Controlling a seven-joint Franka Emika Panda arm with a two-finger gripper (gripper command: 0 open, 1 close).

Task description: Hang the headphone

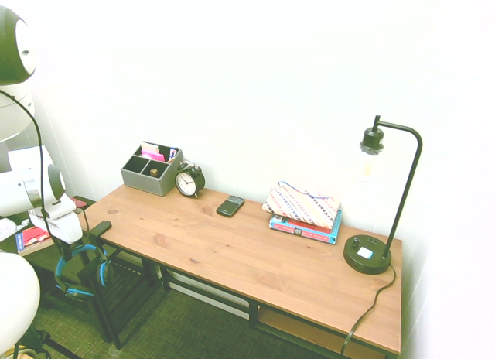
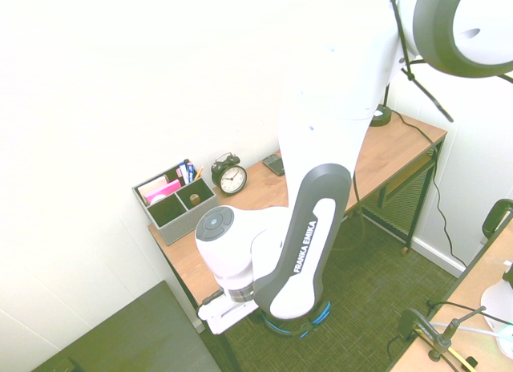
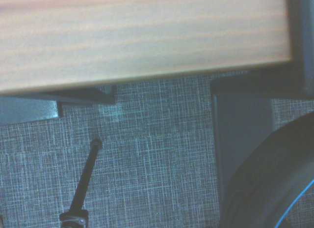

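Gripper: your gripper sits off the desk's end, pointing straight down; its fingers show below the hand in the first exterior view, and they read as clenched, and the blue headband rises right up to them, so you are most likely grasping the headphone by the top of its band.
Headphone: it hangs directly below the gripper, beside the end of the wooden desk and above the carpet; ear cups lowest; band arching upward to the hand.
Hook: a dark peg juts from the desk's corner, just beside the gripper and level with the top of the band.
Key relation: the band's arch lies close alongside the peg; whether it is over the peg or only next to it you cannot tell from these views.
Judgement: before you let go, make sure the band sits on the peg.
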